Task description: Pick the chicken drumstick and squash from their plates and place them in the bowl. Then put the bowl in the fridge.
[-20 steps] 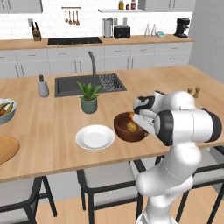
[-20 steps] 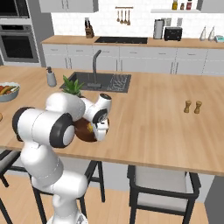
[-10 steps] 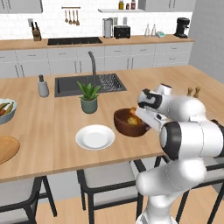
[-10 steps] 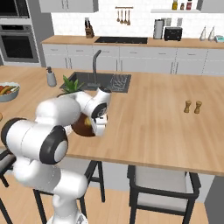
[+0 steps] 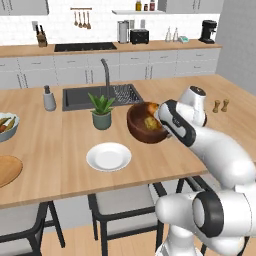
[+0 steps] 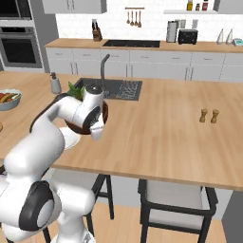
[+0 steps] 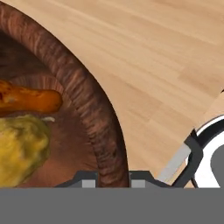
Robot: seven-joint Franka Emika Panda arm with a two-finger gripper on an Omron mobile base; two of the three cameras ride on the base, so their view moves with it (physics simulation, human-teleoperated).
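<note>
Gripping the bowl (image 5: 145, 122) by its rim, the gripper (image 5: 161, 116) is holding it tilted right of the plant (image 5: 101, 111). From the right, the bowl (image 6: 84, 124) is hanging behind the wrist. Hand camera: fingers (image 7: 89, 180) are pinching the rim, drumstick (image 7: 28, 99) and squash (image 7: 19, 146) sitting inside.

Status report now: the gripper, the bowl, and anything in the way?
Gripper shut on bowl rim, bowl tilted above the counter. Drumstick and squash inside. Potted plant beside it.

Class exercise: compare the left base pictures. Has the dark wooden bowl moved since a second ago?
Yes. The bowl, clamped at its rim by the end effector, has been lifted and tilted. It now sits higher beside the potted plant, farther from the white plate.
</note>
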